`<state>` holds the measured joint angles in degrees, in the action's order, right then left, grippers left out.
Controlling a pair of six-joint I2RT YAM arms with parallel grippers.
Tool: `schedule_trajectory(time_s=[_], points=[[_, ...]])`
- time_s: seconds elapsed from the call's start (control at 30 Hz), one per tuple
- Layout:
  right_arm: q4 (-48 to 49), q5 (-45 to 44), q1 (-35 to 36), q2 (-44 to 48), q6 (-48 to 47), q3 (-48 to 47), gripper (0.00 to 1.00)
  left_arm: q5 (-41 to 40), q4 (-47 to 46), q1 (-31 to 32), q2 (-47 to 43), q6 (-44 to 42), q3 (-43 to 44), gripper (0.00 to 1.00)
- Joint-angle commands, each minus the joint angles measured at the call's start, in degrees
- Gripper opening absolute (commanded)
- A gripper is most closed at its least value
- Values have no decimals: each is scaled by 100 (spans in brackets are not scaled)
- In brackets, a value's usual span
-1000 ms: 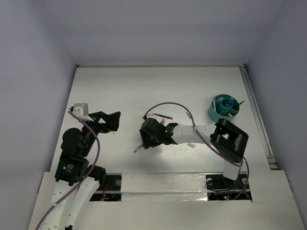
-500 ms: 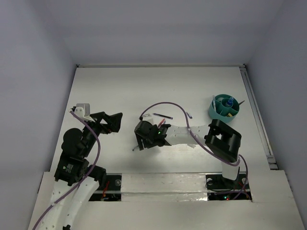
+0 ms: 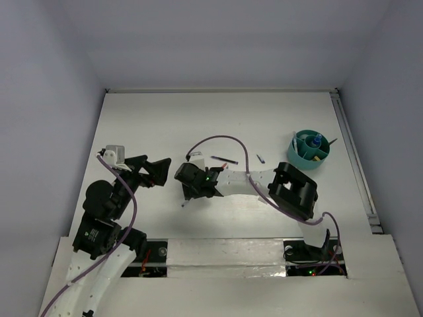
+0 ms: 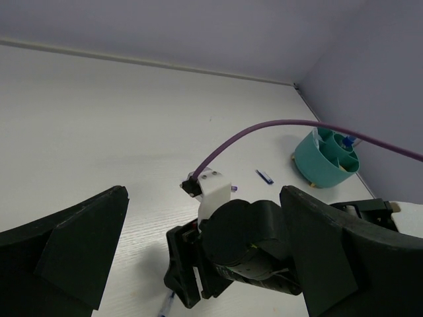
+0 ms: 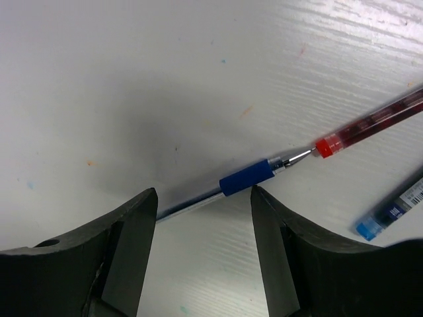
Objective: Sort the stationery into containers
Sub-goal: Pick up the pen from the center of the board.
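Observation:
A pen with a blue grip (image 5: 244, 177) lies on the white table, crossing just beyond the tips of my right gripper (image 5: 201, 198), which is open and low over it. A red pen (image 5: 370, 122) lies tip to tip with it, and a dark pen with a blue end lies to its right. From above, the right gripper (image 3: 188, 191) is at table centre-left, with the pen's end (image 3: 184, 204) poking out below it. My left gripper (image 3: 160, 172) stands open and empty just left of it. The teal tub (image 3: 309, 148) stands far right, with stationery in it.
A thin dark pen (image 3: 225, 159) and a small blue cap (image 3: 260, 158) lie between the right arm and the tub. The right arm's purple cable (image 3: 218, 140) arcs over the table. In the left wrist view the right wrist (image 4: 244, 244) fills the space between the left fingers.
The right arm has moved a little left toward the left gripper, which has shifted slightly right. The pens and tub have not moved.

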<state>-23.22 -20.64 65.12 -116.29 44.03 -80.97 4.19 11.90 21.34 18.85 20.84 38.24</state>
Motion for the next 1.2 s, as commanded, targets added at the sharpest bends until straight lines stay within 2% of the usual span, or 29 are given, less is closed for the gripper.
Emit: schedule_trajectory(time_s=[0.0, 0.17, 0.2, 0.27, 0.3, 0.47, 0.57, 0.7, 0.87, 0.97, 1.07, 1.1, 1.17], points=[[-357, -317, 9, -447, 176, -304, 63, -41, -215, 89, -83, -45, 8, 99], [-701, -625, 9, -719, 176, -569, 60, -58, -206, 142, -127, -36, 8, 99], [-640, -634, 9, -720, 193, -552, 54, -76, -206, 142, -136, -36, 8, 99], [-622, -643, 9, -824, 167, -604, 48, -84, -188, 142, -136, -36, 17, 99], [-709, -669, 9, -877, 167, -656, 41, -102, -179, 142, -136, -36, 26, 99], [-789, -766, 9, -1018, 123, -763, 25, -234, -127, 142, -162, -27, 61, 99], [-833, -836, 9, -1045, 62, -762, 23, -330, -118, 142, -171, -1, 70, 99], [-868, -950, 9, -1071, -70, -841, 0, -366, -118, 142, -171, 34, 61, 99], [-325, -1047, 9, -624, -473, -763, 0, -542, -100, 142, -145, 122, 70, 99], [369, -1091, -52, 96, -842, -448, 0, -445, -48, 142, -66, 280, 113, 99], [1265, -978, -105, 1071, -1299, -52, 0, 20, -30, 142, 39, 517, 96, 98], [1764, -916, -105, 1595, -1553, 280, 0, 334, -56, 142, 101, 674, 70, 93], [2153, -662, -105, 2064, -1722, 590, 0, 800, -370, 142, 154, 894, -174, 88]])
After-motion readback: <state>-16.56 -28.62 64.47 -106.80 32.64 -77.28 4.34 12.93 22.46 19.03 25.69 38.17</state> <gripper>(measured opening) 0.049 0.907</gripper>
